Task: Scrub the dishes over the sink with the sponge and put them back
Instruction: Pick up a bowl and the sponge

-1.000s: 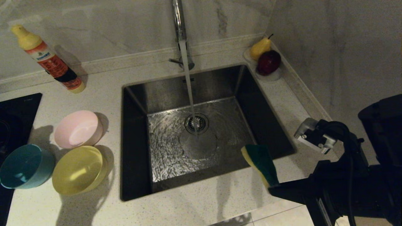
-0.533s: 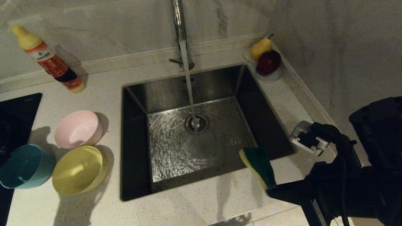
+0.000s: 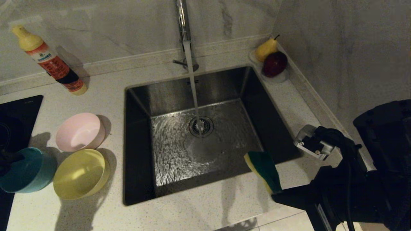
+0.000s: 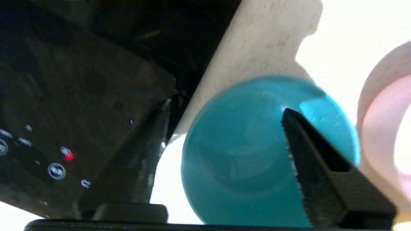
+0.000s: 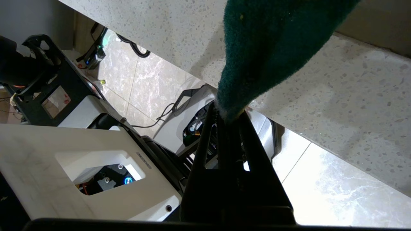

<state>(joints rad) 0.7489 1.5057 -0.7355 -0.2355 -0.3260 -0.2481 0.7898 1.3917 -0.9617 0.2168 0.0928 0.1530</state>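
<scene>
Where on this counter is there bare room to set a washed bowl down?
Free: the pale counter strip between the red-labelled bottle and the steel sink, and the front edge below the sink. Crowded: the left side, where the pink bowl, yellow bowl and blue bowl cluster beside the black stove top.

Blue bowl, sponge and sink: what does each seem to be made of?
Blue bowl: probably plastic; smooth, evenly coloured wall with a soft sheen.
Sponge: yellow foam backed by a dark green fibrous scouring layer, fuzzy in the right wrist view.
Sink: likely stainless steel; grey brushed walls with dull reflections.
</scene>
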